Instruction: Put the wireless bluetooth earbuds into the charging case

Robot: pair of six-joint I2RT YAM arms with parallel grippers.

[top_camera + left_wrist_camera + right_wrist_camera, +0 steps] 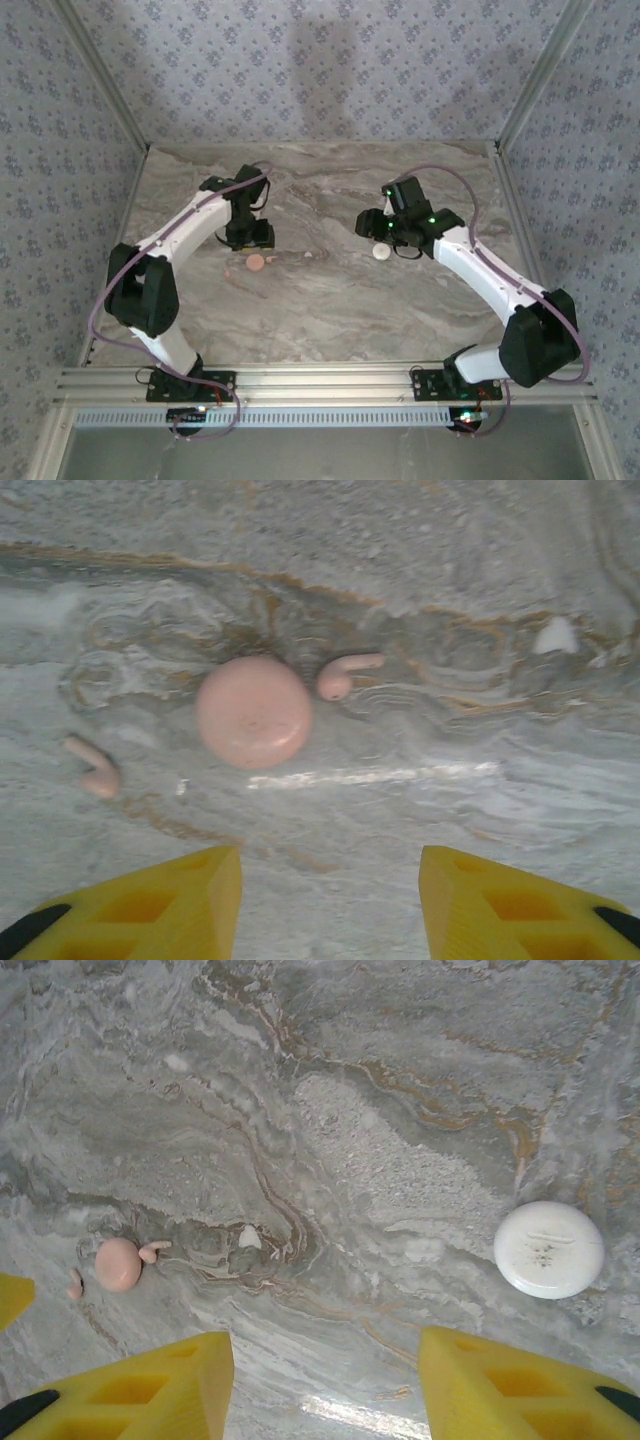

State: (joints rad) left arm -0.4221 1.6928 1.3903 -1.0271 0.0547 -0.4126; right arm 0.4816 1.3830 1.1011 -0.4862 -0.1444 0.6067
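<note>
On the surface (420, 590) just ahead of the left tool (330, 905), spread empty like the right tool (325, 1390), the charging case (253, 712) is lying between two light, slippery earbuds (345, 675), likely best pinched by their stems.

place: robot lab test cell | evidence: left arm (175, 235) and right arm (490, 270) bolted to aluminium rail (330, 383) | marble-look tabletop (330, 310) | aluminium frame posts (534, 80) | floral-patterned wall panels (330, 60) enclosing it

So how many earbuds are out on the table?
2, both pink: one earbud close beside the pink case, the other earbud apart on its opposite side. None looks hidden.
</note>
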